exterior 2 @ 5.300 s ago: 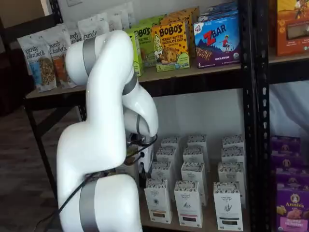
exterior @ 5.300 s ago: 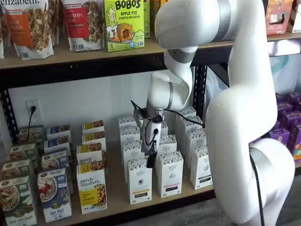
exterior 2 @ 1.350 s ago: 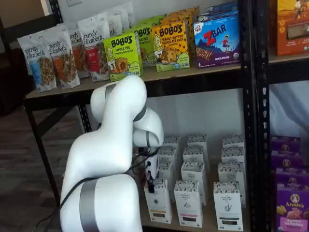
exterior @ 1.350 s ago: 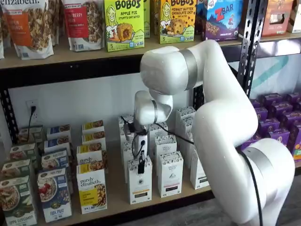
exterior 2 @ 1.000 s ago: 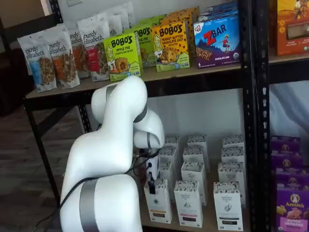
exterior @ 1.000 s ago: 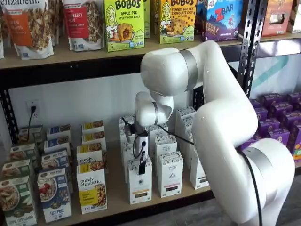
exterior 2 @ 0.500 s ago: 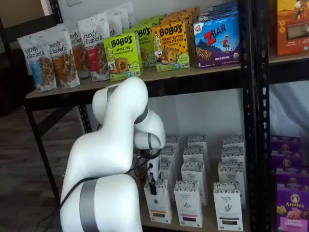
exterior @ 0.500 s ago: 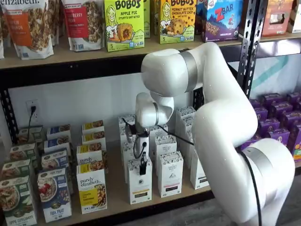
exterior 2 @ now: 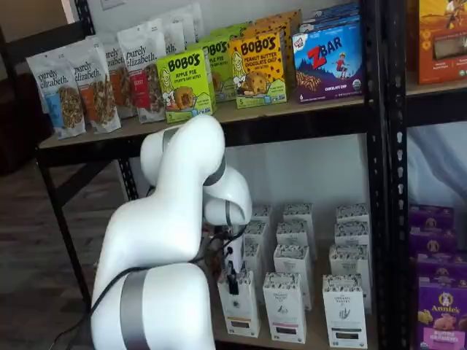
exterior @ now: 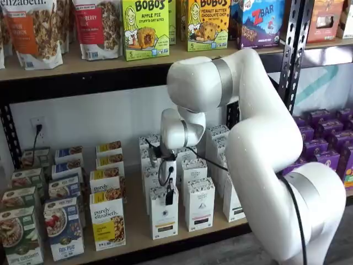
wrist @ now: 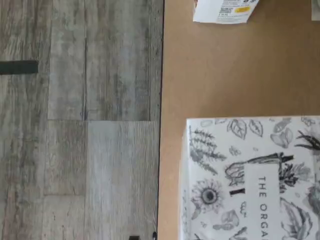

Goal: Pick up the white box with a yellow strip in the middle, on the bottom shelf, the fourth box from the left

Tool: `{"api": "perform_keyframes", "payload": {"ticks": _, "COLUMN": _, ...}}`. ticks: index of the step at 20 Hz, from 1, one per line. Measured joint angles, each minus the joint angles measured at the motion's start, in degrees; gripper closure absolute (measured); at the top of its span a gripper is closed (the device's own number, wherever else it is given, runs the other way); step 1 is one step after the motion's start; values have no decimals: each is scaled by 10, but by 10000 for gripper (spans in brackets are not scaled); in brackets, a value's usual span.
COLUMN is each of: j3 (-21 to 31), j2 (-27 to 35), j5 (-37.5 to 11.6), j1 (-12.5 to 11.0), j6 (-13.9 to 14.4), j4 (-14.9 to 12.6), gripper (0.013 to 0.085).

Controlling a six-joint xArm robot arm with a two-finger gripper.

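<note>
The white box [exterior: 164, 216] is a tall narrow carton with a yellow band low on its front. It stands at the front of the bottom shelf [exterior: 135, 223] and shows in both shelf views [exterior 2: 241, 310]. My gripper [exterior: 169, 196] hangs straight down with its black fingers at the box's speckled top, also seen in a shelf view [exterior 2: 233, 282]. The fingers show as one dark shape with no visible gap, so I cannot tell their state. The wrist view shows the box's patterned top [wrist: 250, 180] close below, on the tan board [wrist: 210, 70].
A white carton with a pink band stands just right of the box, with more rows behind. A purely elizabeth box [exterior: 108, 221] stands to its left. The upper shelf holds Bobo's boxes [exterior: 145, 27]. A black rack upright [exterior: 290, 49] stands at the right. Wood floor [wrist: 80, 120] lies beyond the shelf edge.
The arm came down from higher up and the gripper has sunk slightly further, edging right, to the top of the front white box. The box has not moved.
</note>
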Motion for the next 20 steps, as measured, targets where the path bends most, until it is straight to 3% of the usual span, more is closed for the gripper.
{"api": "perform_keyframes", "payload": {"ticks": 5, "j3": -7, "j2": 6, "j5": -1, "j1": 6, "j6": 0, "j4": 7, "gripper": 130}}
{"api": "perform_keyframes", "payload": {"ticks": 7, "j3": -10, "j2": 9, "j5": -1, "j1": 8, "j6": 5, "j4": 3, "gripper": 210}}
{"api": "perform_keyframes", "payload": {"ticks": 11, "j3": -17, "j2": 16, "j5": -2, "j1": 11, "j6": 14, "j4": -4, "gripper": 290}}
{"api": "perform_keyframes", "payload": {"ticks": 20, "j3": -31, "j2": 29, "j5": -7, "j1": 17, "j6": 23, "j4": -7, "gripper": 290}}
